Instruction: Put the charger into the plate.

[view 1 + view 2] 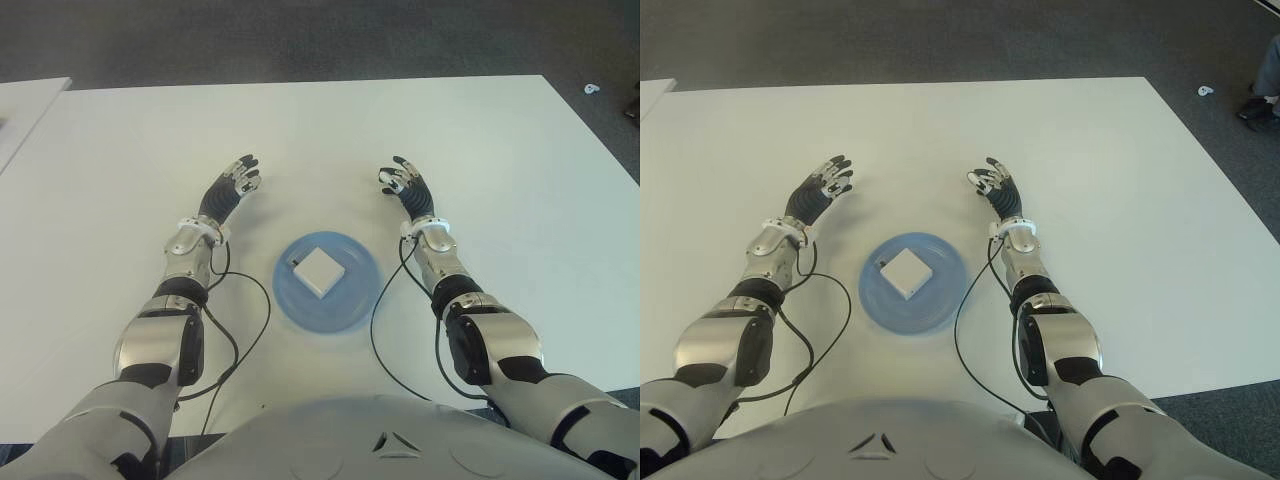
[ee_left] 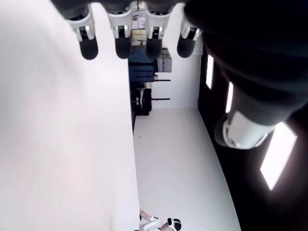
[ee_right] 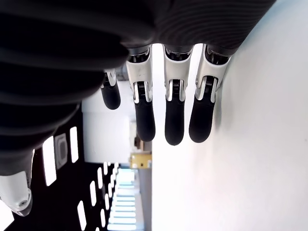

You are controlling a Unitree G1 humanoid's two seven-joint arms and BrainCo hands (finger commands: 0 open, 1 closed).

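Plainly, one unmarked white charger (image 1: 318, 271) lies in one blue plate (image 1: 350, 310); left hand (image 1: 232, 187) and right hand (image 1: 406, 184) flank it, fingers released.

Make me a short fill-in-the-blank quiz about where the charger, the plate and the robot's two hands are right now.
1. The white charger lies inside the blue ____.
2. The plate sits on the white table ____ the two forearms.
3. The left hand and right hand both hold ____, fingers extended.
4. The charger is ____ in colour.

Missing words: plate; between; nothing; white
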